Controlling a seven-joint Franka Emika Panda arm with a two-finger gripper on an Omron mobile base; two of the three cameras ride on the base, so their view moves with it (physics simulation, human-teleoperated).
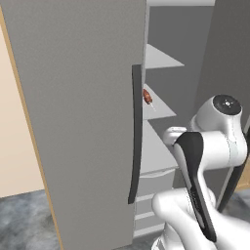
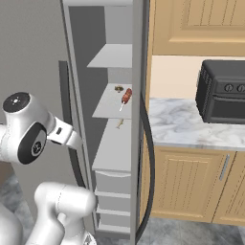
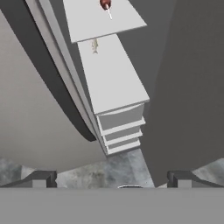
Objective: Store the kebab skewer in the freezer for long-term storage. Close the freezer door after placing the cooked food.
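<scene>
One kebab skewer [image 2: 126, 97], red-brown meat chunks on a thin pale stick, lies on a pale grey freezer [image 2: 115, 72] shelf [image 2: 111, 106], well ahead of the hand [image 3: 112, 178]. The hand's two fingers [image 3: 41, 179] are spread wide, holding nothing. One freezer door [image 1: 78, 122] stands ajar beside the hand, bearing one dark bar handle [image 1: 136, 134]. Three drawers [image 3: 120, 128] sit nearer the hand.

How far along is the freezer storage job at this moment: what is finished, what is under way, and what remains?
Done: the small red-brown kebab skewer already lies on a pale grey shelf inside the tall grey freezer. In hand: nothing; the two-finger gripper is open and empty, pulled back from the shelves. Left: the plain grey freezer door with its dark bar handle stands open and needs closing.
</scene>
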